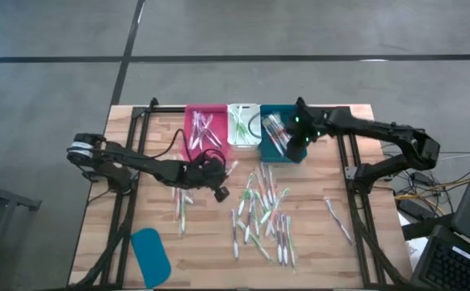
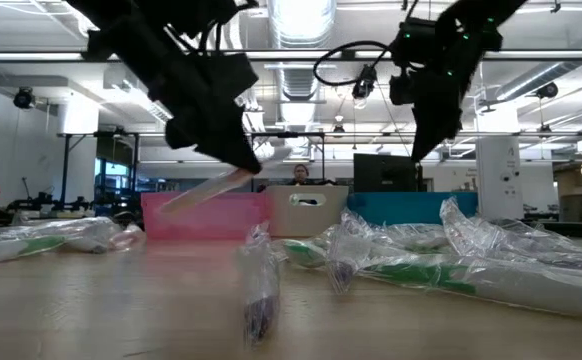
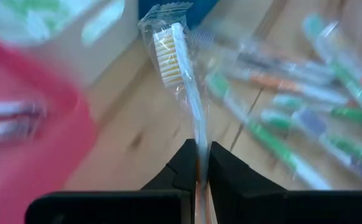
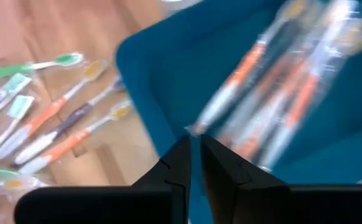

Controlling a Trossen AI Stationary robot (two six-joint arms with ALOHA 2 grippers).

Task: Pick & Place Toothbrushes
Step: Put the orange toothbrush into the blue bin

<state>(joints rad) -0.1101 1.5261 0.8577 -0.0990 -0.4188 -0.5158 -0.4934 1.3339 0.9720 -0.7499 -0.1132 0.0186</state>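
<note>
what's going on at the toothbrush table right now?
Two arms are sorting wrapped toothbrushes from a loose pile on the table into three bins. The left gripper is shut on one wrapped toothbrush, lifted near the pink bin. The right gripper is shut and empty over the teal bin, which already holds orange-accented brushes. The white bin sits between them.
</note>
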